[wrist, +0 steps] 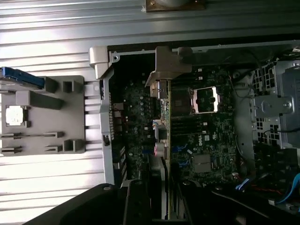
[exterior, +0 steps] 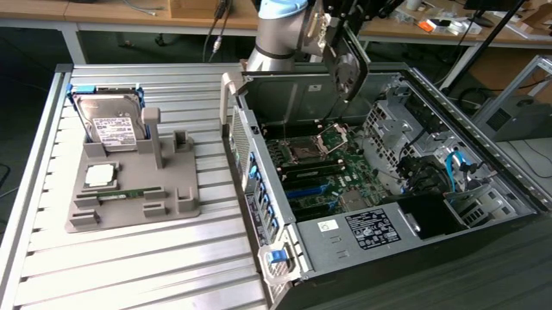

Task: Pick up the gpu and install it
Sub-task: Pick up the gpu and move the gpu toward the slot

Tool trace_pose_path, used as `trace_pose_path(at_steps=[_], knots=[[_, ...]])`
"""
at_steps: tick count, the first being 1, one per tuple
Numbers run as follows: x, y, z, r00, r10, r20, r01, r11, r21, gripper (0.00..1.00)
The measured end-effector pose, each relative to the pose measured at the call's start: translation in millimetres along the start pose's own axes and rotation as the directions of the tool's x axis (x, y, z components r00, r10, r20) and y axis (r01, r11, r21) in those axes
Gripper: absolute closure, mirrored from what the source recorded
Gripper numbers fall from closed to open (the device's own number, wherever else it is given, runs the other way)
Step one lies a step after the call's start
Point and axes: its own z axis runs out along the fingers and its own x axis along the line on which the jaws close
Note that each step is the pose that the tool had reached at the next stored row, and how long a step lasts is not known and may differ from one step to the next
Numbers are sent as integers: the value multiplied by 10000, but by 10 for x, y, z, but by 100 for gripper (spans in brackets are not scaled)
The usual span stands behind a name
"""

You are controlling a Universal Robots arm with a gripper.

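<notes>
The gpu is a thin dark card that hangs tilted in the air above the back edge of the open computer case. My gripper is shut on its upper end. In the wrist view the gpu shows edge-on, its pale metal bracket at the far end, over the green motherboard. My gripper clamps the card between its two dark fingers. The card is well above the motherboard and touches nothing in the case.
On the slatted metal table, to the exterior view's left of the case, a grey holder carries a silver hard drive, a processor chip and a green memory stick. Drive cages and cables fill the case's right side.
</notes>
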Motion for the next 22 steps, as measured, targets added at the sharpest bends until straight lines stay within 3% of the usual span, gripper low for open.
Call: trace_pose_path(at_steps=[18,22], knots=[[-877,-77,353,10000,-2,0,2,10000,4,72],[-980,-53,436,10000,-8,-1,8,10000,8,72]])
